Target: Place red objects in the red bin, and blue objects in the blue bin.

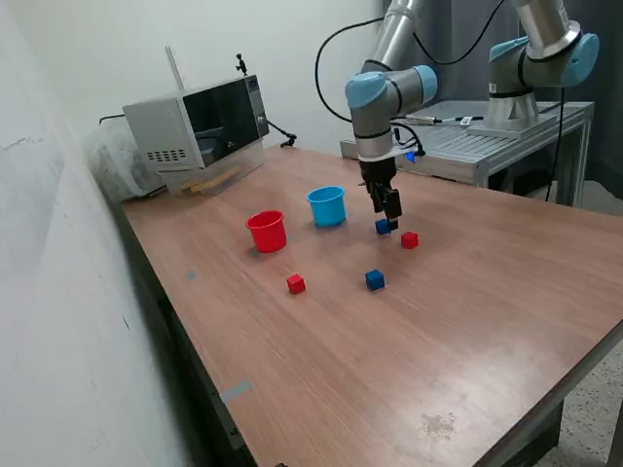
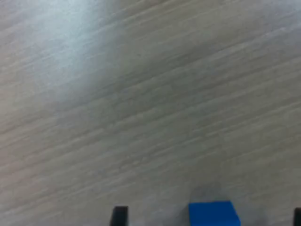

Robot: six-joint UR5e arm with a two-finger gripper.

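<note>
Arm reaches down over the middle of the table (image 1: 458,321), tool (image 1: 389,220) low, right at one blue cube (image 1: 383,227). In the wrist view this blue cube (image 2: 214,214) sits on bare wood between two dark fingertips (image 2: 119,215), with a clear gap on one side at least, so the tool is spread apart and grips nothing.

A red cube (image 1: 409,239) lies just beside that blue cube, toward the exterior view's right. Second blue cube (image 1: 375,280) and second red cube (image 1: 296,283) sit nearer the table's front edge, well apart from each other.

Red cup (image 1: 267,232) and light blue cup (image 1: 327,206) stand upright side by side, toward the far edge (contents not visible). A microwave (image 1: 200,128) occupies the far corner.
</note>
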